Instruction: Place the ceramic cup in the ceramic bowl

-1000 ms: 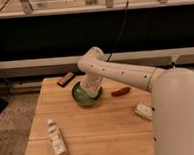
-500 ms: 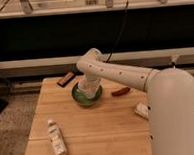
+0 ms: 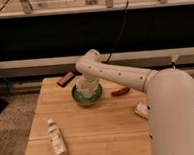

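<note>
The green ceramic bowl [image 3: 87, 97] sits on the wooden table [image 3: 94, 127], left of centre and towards the back. My gripper [image 3: 85, 88] hangs from the white arm straight down over the bowl's inside and hides most of it. A pale whitish shape at the gripper's end, inside the bowl's rim, looks like the ceramic cup [image 3: 82, 86]. I cannot tell whether the cup rests in the bowl or hangs just above it.
A white plastic bottle [image 3: 56, 139] lies at the front left. A dark flat object [image 3: 66, 79] lies at the back left edge. A reddish-brown object [image 3: 120, 91] lies right of the bowl. A pale packet [image 3: 141, 110] is half hidden by my arm.
</note>
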Robot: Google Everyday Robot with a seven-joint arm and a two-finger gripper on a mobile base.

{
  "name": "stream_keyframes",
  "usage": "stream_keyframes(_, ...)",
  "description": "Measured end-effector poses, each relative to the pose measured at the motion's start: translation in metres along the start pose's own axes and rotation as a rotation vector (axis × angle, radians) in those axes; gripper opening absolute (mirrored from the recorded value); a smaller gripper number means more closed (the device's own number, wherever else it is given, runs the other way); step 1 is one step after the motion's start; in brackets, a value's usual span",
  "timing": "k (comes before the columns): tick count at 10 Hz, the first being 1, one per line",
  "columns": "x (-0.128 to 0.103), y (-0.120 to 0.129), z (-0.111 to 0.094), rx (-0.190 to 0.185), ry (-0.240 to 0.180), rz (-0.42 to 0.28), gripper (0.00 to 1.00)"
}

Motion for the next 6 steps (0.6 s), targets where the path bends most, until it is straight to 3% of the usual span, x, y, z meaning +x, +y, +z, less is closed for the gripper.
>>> stream_keyframes(2, 0.0002, -0.0013, -0.0004, 0.006, -0.001, 0.003, 0.8)
stream_keyframes(6, 0.0024, -0.0034, -0.0061, 0.016, -0.001, 0.007, 0.8)
